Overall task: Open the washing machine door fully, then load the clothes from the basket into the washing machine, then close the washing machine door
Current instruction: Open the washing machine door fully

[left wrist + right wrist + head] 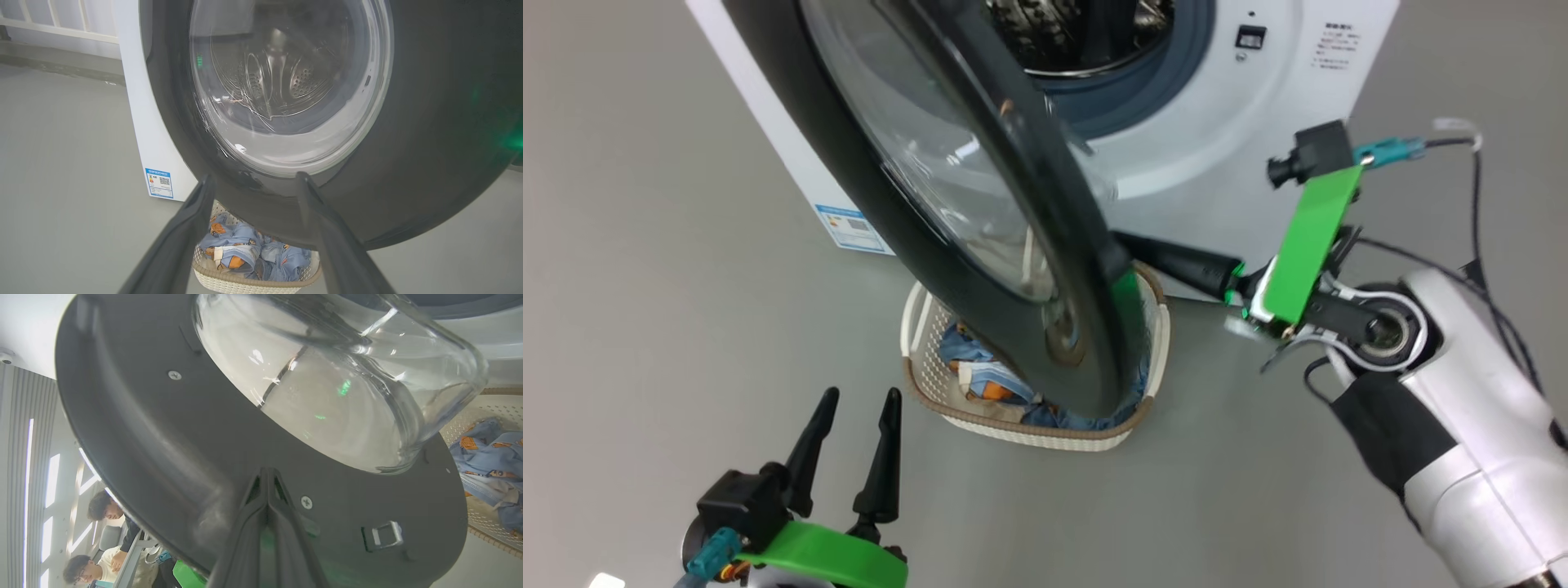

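You have the washing machine door (947,188) only part open. Your right fingers (1176,265), shut and empty, touch its inside. Your left fingers (814,445) are spread, empty. The clothes (988,380) lie in the basket (1054,435) on the floor (645,286) below.

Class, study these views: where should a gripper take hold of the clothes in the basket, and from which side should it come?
Probably the raised, bunched fold of the clothes at their exposed end, approached from above on the robot's left. The washing machine door overhangs the other end of the basket, and the open left gripper faces that gap.
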{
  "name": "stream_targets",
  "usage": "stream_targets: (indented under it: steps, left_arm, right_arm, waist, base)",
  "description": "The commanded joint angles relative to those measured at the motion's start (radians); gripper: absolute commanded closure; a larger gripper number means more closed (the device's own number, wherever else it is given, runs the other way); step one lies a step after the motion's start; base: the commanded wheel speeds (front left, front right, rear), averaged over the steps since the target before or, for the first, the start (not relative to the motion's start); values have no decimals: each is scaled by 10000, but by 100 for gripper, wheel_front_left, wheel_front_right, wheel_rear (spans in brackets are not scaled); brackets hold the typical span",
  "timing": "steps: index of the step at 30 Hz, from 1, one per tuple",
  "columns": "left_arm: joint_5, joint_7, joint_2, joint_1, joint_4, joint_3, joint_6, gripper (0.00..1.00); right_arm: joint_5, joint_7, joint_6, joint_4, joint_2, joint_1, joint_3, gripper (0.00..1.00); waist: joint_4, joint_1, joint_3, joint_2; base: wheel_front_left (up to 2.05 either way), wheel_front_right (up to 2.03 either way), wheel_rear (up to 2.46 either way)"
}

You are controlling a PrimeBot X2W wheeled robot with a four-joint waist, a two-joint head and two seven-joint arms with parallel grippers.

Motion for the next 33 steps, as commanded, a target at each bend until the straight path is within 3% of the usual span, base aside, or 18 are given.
stream_targets:
  steps: [1, 18, 28, 29, 33]
  left_arm:
    - [122, -65, 146, 48, -294, 375, -25, 0]
    - [264, -65, 180, 378, -437, 648, -25, 0]
    - [270, -65, 247, 412, -419, 744, -25, 0]
    - [254, -65, 264, 412, -421, 732, -25, 0]
    - [207, -65, 375, 405, -408, 741, -25, 0]
  right_arm:
    - [199, 142, 16, -476, 366, 279, 219, 100]
    - [97, 573, 16, -992, 1178, 1211, 842, 100]
    - [-105, 101, 16, -983, 1316, 1463, 679, 100]
    - [-147, -6, 16, -996, 1285, 1508, 634, 95]
    - [-298, -474, 16, -1120, 1108, 1744, 469, 53]
  waist:
    - [259, 0, -264, 0]
    - [838, 0, -799, 0]
    - [734, 0, -989, 0]
    - [684, 0, -1015, 0]
    - [420, 0, -1089, 0]
  base:
    - [0, 0, 0]
    - [0, 0, 0]
    - [0, 0, 0]
    - [0, 0, 0]
    - [0, 0, 0]
